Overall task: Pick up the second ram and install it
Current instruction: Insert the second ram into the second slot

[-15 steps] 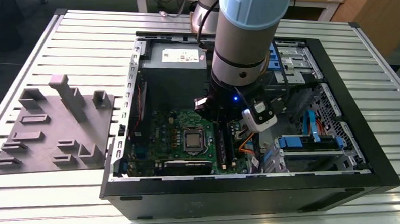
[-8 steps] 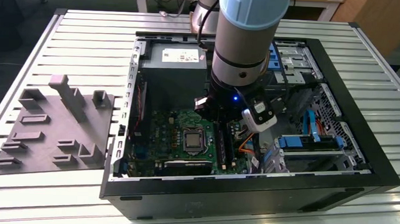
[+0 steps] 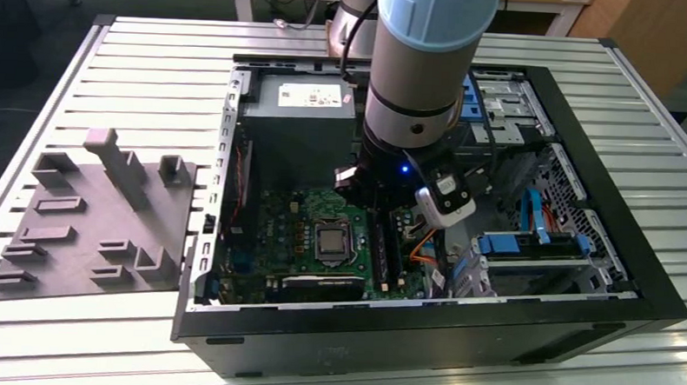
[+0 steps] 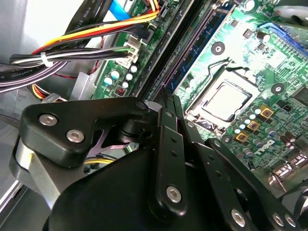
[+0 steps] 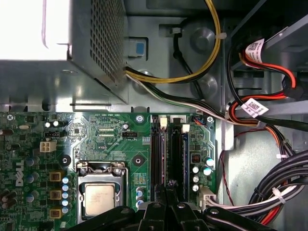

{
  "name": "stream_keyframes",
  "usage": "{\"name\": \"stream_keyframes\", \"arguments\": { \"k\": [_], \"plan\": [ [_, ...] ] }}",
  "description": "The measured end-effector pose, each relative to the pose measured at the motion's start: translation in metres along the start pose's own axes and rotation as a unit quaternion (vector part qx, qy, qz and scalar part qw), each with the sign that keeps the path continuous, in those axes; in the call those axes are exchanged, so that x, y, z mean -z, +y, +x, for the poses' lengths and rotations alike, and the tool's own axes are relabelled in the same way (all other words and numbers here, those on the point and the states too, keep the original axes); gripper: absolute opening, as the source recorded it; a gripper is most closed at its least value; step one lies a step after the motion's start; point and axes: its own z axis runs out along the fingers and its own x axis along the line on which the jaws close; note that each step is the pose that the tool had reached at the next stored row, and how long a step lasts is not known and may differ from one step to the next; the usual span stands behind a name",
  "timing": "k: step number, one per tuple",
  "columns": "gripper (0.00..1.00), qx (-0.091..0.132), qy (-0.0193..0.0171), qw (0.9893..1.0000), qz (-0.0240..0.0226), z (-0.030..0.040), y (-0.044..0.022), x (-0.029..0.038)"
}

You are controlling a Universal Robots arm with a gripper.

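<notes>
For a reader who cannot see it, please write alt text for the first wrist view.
The gripper sits low over the memory slots of a green motherboard, beside the square silver chip. Above the board stand a perforated metal box and the grey case wall, with yellow, red and black cables running down one side.

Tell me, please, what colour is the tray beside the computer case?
The tray is plain grey, best seen in the exterior view.

An open computer case [image 3: 618, 283] sits on the counter [image 3: 152, 62]. Inside the case lies a green board [image 5: 110, 139] with a square silver chip [image 5: 98, 198] and bundles of colored wires [image 5: 269, 125]. A grey tray [image 3: 87, 225] with raised blocks lies beside the case, on the exterior view's left.
</notes>
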Motion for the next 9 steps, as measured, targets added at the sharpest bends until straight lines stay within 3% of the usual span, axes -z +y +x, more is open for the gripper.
{"name": "stream_keyframes", "arguments": {
  "k": [9],
  "plan": [
    [0.11, -0.001, -0.0001, 1.0000, -0.0001, 0.0000, 0.0000, -0.0010]
  ]
}}
